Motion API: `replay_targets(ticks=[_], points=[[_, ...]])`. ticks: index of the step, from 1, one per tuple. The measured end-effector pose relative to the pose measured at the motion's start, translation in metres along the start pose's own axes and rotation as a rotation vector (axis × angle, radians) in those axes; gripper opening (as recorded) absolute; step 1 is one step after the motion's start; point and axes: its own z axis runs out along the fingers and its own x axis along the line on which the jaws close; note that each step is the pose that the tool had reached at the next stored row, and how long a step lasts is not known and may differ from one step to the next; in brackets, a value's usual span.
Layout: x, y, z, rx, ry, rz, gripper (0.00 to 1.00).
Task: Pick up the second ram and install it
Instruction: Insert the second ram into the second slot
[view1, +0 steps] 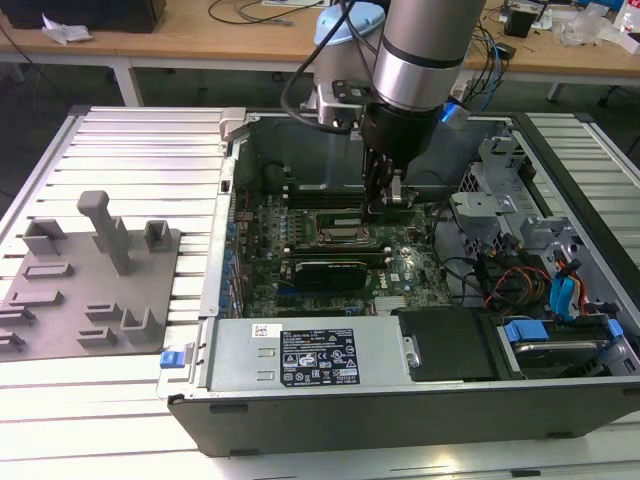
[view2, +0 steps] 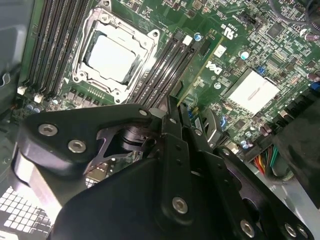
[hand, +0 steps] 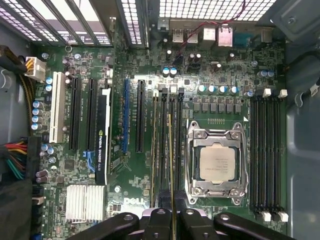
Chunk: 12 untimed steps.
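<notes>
My gripper is down inside the open computer case, over the motherboard beside the silver-framed processor socket. It is shut on the second ram, a thin green stick seen edge-on in both wrist views. The stick lies lengthwise along the bank of black slots next to the socket, lined up with one of the inner slots. Whether its lower edge touches the slot I cannot tell. The fingertips clamp the stick near its middle.
A second bank of black slots runs on the socket's other side. A black expansion card and a finned heatsink sit nearby. In the exterior view, cable bundles, a power supply and a grey fixture plate surround the work area.
</notes>
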Motion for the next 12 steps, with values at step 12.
replay_targets(ticks=[12], points=[[0.0001,-0.0009,0.0121,0.0,0.0001,0.0,0.13]])
